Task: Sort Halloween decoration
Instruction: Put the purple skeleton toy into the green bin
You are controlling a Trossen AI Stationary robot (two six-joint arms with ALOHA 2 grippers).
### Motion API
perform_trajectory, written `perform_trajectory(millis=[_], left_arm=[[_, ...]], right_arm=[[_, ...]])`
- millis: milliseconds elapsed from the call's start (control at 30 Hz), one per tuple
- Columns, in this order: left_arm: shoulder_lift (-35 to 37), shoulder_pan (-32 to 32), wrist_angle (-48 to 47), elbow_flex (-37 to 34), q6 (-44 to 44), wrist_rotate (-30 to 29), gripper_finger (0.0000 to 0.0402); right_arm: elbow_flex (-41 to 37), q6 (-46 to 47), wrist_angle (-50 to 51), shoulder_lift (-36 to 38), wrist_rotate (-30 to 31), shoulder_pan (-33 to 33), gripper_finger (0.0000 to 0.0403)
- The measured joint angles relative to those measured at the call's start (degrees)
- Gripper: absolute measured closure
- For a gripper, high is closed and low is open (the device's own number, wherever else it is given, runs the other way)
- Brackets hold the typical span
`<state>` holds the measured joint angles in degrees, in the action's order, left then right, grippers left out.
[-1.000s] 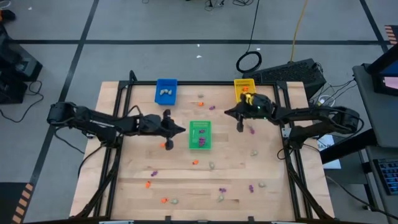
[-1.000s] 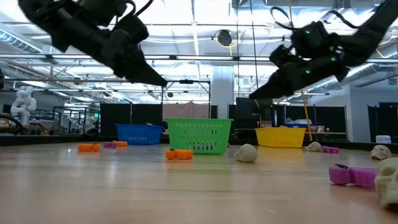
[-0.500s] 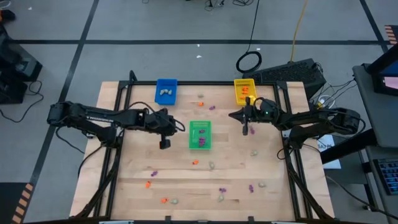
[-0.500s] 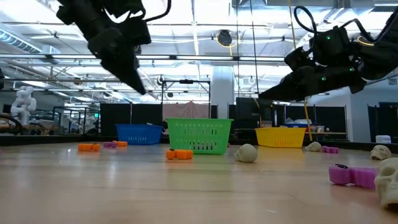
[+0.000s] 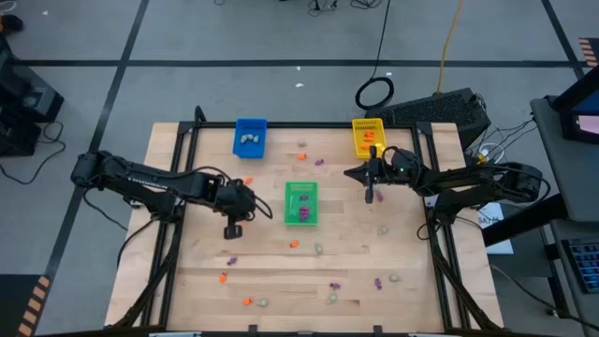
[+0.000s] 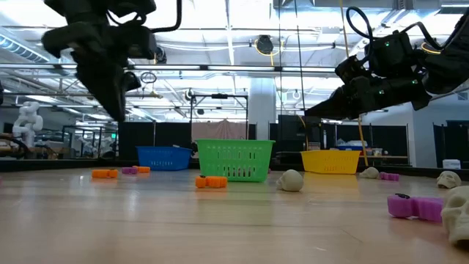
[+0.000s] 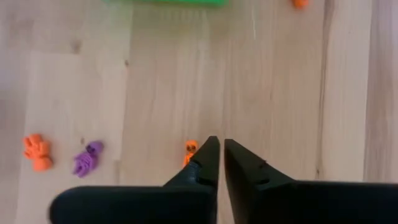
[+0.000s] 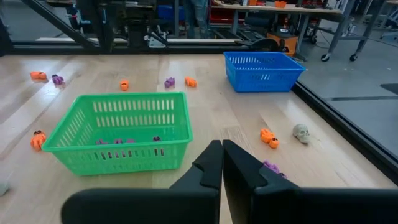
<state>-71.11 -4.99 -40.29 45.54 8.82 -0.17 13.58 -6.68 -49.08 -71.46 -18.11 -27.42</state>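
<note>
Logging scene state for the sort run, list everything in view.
table: one, light wood, centre
blue tray: one, far edge, left of centre; pale pieces inside
yellow tray: one, far edge, right of centre; orange pieces inside
green tray: one, mid-table; purple pieces inside
orange trinkets: about five loose, mostly on the near half
purple trinkets: at least four loose, scattered
pale trinkets: about five loose, near and right side
black ring: one, on the floor beyond the table
left gripper: dark, shut, above the table left of the green tray
right gripper: dark, shut, raised between the green and yellow trays
</note>
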Motion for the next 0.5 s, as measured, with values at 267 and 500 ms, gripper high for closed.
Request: perform_trajectory(millis=[267,500], left_arm=[[-3.1,-0.5,-1.3,0.0,5.8,-0.1,0.0285],[-9.5,-0.4,-1.2,0.0,5.8,-5.2,0.0237]], right_arm=[[0.0,0.0,0.0,0.0,0.1,0.0,0.0403],[0.0,0.0,0.1,0.0,0.2,0.0,0.0403]])
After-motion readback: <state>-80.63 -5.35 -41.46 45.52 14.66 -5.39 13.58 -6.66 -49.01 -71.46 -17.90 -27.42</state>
